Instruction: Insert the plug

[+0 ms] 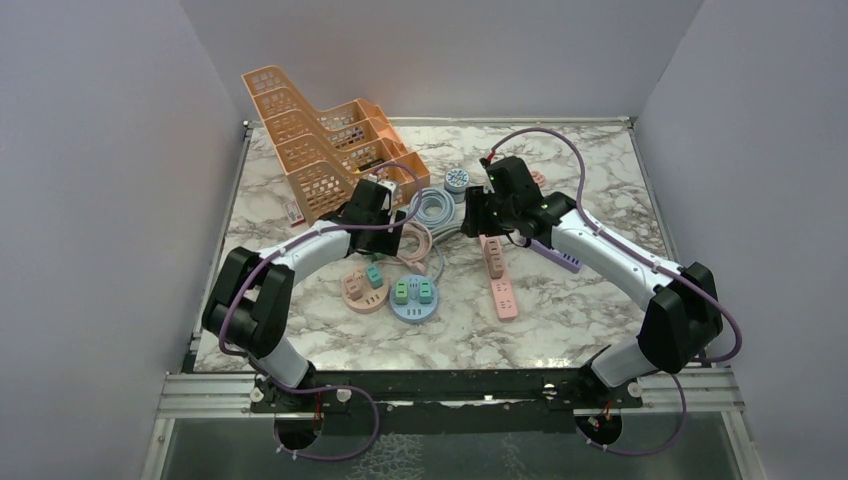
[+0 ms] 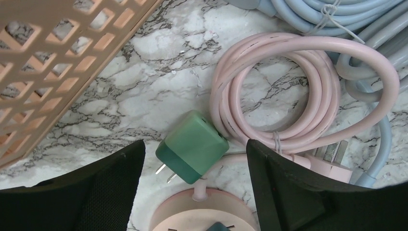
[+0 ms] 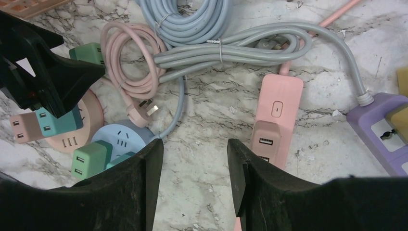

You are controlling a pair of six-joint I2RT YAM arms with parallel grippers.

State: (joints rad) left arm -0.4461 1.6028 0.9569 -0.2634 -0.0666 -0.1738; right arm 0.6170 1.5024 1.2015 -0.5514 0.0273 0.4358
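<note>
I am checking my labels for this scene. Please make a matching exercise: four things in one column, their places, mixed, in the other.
1 green plug
2 orange rack
3 purple strip
4 pink cable coil

a far left corner of the table
b loose between the fingers of the left hand
c coiled against the green plug
d partly under the right arm

Pairs: 1-b, 2-a, 3-d, 4-c

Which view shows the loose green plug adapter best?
Left wrist: the green plug adapter lies whole, prongs visible, between the fingers of the open left gripper. Right wrist shows only its corner behind that gripper. In top external the gripper hides it.
</note>
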